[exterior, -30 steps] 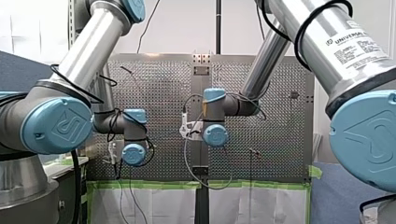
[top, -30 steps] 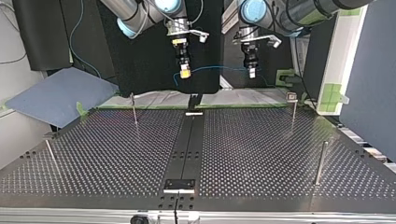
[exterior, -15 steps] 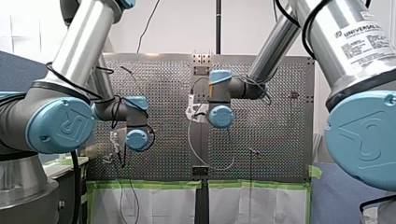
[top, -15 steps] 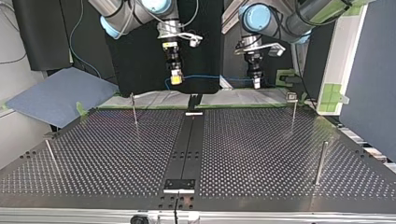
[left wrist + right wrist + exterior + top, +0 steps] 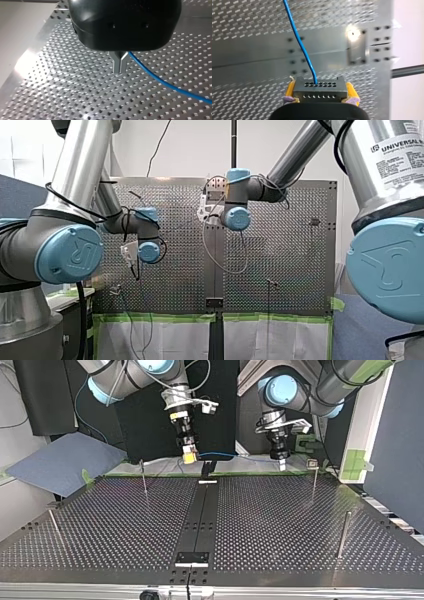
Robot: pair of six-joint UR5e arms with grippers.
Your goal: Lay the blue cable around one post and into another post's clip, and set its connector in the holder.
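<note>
In the top view my right gripper (image 5: 189,457), yellow-padded, hangs over the table's far edge just left of the black centre strip. It is shut on the grey connector (image 5: 319,88), whose rows of holes face ahead between the pads. The blue cable (image 5: 225,455) runs from the connector across to my left gripper (image 5: 282,464), which hangs near the far right post. In the left wrist view the metal fingers (image 5: 117,62) are pinched shut on the cable (image 5: 162,81), which trails off to one side above the perforated plate.
Thin posts stand on the perforated table (image 5: 280,525): one far left (image 5: 144,477), one far right with a clip head (image 5: 313,477), one near right (image 5: 342,535), one near left (image 5: 55,527). A small holder plate (image 5: 191,558) sits on the centre strip near the front edge.
Both grippers have come up and towards the table's far edge in the top view, spreading apart. The blue cable came with them and now hangs just above the edge.
</note>
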